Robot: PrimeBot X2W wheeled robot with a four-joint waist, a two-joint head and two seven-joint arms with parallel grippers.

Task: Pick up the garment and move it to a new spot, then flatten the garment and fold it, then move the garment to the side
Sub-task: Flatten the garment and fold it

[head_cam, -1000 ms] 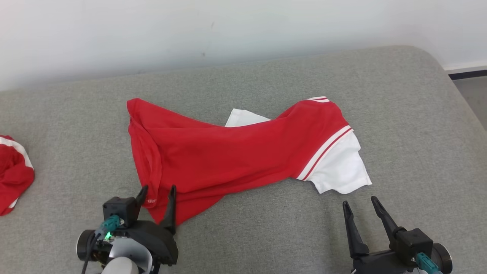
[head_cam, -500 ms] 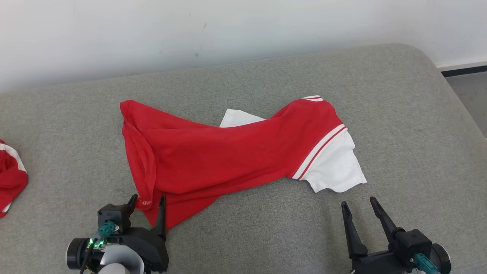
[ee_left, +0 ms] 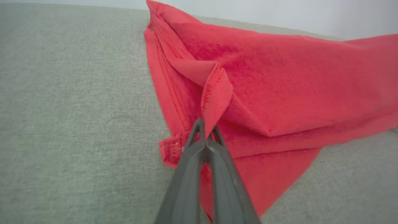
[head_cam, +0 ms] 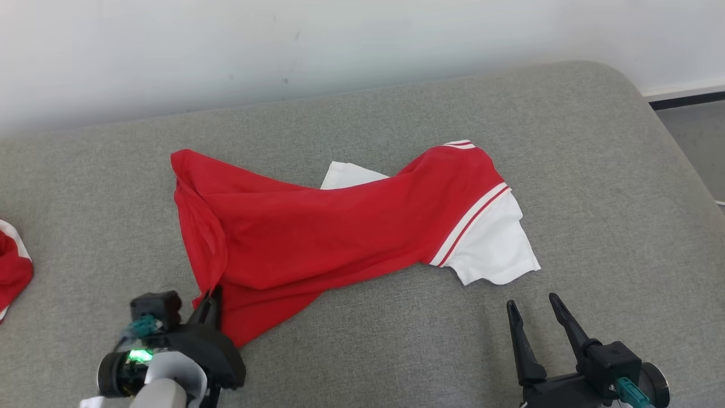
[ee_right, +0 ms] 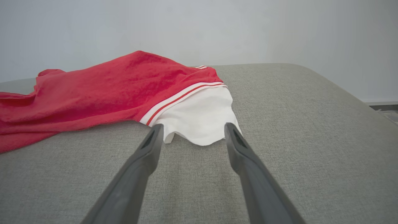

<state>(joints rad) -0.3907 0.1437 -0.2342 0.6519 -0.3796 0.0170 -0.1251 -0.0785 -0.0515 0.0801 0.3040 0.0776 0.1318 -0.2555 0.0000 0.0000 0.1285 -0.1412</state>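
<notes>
Red garment [head_cam: 317,232] w/ white sleeves is lying crumpled across the middle of the grey cushion [head_cam: 595,170], stretched roughly left to right. The body's all red and bunched into long folds. The white sleeve [head_cam: 493,243], w/ a red-and-white striped band where it joins the body, lies flat at the right end, and another bit of white pokes out from behind the top edge.

Left gripper [head_cam: 212,294] is at the garment's near-left corner, fingers pinched tight together on the fabric. In the left wrist view the tips [ee_left: 195,141] are clamped on a folded-over bit of stitched hem, which rises a little off the cushion to meet them.

Right gripper [head_cam: 532,309] is spread wide w/ nothing in it, sitting on the near side of the white sleeve. From its wrist cam the sleeve edge is just beyond the two fingertips. It looks like they're not touching, tho the angle makes that hard to call.

There's another red/white cloth [head_cam: 11,266] lumped at the far left edge of the cushion, well apart from the main one. Plain pale wall [head_cam: 340,45] behind, and a strip of floor [head_cam: 696,141] off the right end.
</notes>
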